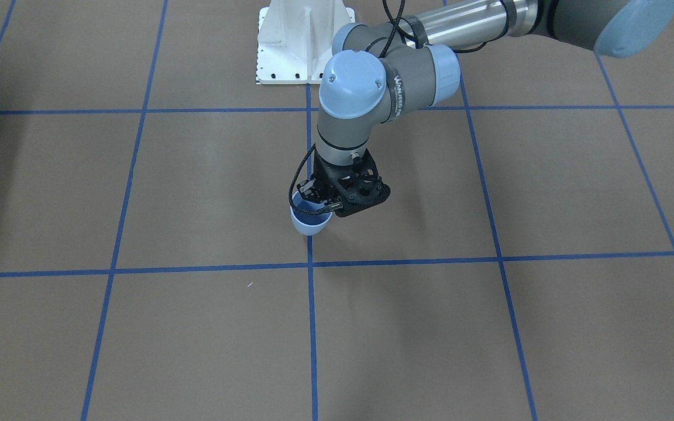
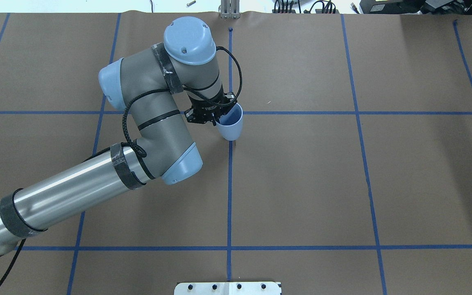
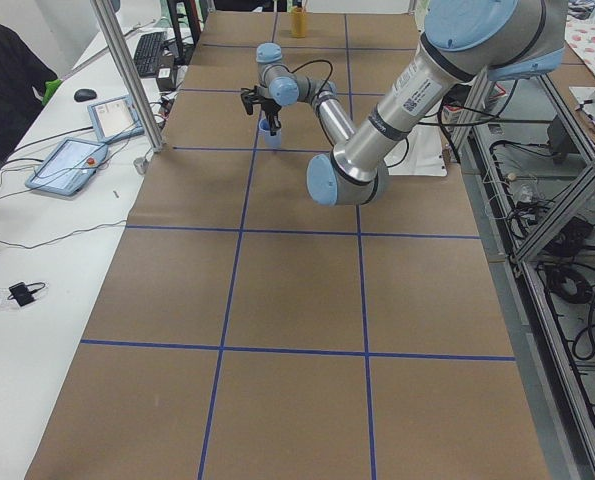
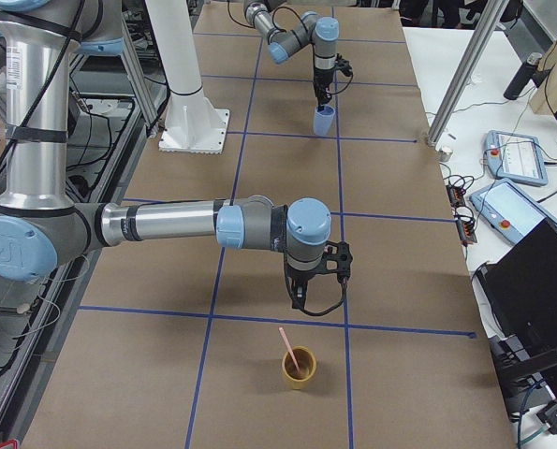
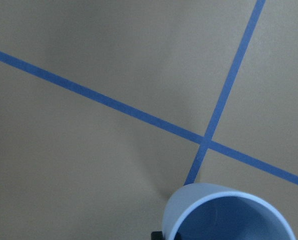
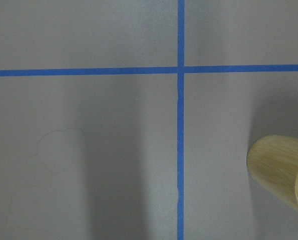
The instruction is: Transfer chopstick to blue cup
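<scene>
The chopstick (image 4: 285, 342) was seen standing in a tan bamboo-look cup (image 4: 298, 372) near the right end of the table, well apart from the blue cup (image 2: 230, 126), which was held by the left gripper far off toward the table's middle. The stick's long axis was judged close to upright: its lower end was hidden inside the tan cup, and its upper end was pointed up and leaned a little toward the robot's side, with roughly half its length exposed above the rim. The right gripper (image 4: 300, 299) was held fingers-down above the table just beside the tan cup; it was spread wide open, and nothing was seen in it. The step in hand was judged to be the pick. For that to be done well, the fingers would need to be brought over the exposed upper part, set across the thin shaft, and closed well above the rim. The stick would then be drawn out along its own lean so the light cup is not tipped. At the blue cup, the left gripper (image 2: 212, 118) was closed on the rim, with the wall held between its fingers.
</scene>
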Motion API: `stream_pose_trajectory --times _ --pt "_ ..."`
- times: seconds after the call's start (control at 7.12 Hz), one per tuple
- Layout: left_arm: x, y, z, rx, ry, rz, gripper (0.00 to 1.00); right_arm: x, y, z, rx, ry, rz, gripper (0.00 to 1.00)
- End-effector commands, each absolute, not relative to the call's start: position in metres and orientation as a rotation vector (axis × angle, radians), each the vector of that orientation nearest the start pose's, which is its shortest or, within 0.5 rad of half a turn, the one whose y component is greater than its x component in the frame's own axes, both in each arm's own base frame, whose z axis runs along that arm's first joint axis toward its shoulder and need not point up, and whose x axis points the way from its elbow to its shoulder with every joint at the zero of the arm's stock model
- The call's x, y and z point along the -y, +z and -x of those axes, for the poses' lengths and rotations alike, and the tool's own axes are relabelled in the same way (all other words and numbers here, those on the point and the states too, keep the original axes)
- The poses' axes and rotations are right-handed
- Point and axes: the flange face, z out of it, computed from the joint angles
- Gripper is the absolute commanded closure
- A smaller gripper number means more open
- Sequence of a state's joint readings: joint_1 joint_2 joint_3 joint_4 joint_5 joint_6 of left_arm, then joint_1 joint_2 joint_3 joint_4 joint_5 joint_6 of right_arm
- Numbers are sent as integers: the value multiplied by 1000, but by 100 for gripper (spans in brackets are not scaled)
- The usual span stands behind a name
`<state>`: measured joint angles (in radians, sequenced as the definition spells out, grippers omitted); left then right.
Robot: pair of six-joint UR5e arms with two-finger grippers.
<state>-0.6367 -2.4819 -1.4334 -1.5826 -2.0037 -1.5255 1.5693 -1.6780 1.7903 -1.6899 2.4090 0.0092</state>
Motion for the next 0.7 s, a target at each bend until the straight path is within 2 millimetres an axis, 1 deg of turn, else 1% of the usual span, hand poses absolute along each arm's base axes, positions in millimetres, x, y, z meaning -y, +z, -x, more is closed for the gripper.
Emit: stream_pose_trajectory --times 0.0,0.14,0.28,0.42,0.56 --pt "518 156 -553 -856 -382 134 100 444 613 -58 845 16 22 0" --pt "518 154 -552 -858 -382 134 100 444 616 -57 856 19 28 0" --pt "513 156 -557 -856 -373 137 100 444 615 -57 860 19 28 0" --pt "511 154 -559 -863 -369 137 80 444 615 -57 860 19 27 0" --pt "510 154 -559 -862 -371 138 29 444 615 -57 860 19 27 0"
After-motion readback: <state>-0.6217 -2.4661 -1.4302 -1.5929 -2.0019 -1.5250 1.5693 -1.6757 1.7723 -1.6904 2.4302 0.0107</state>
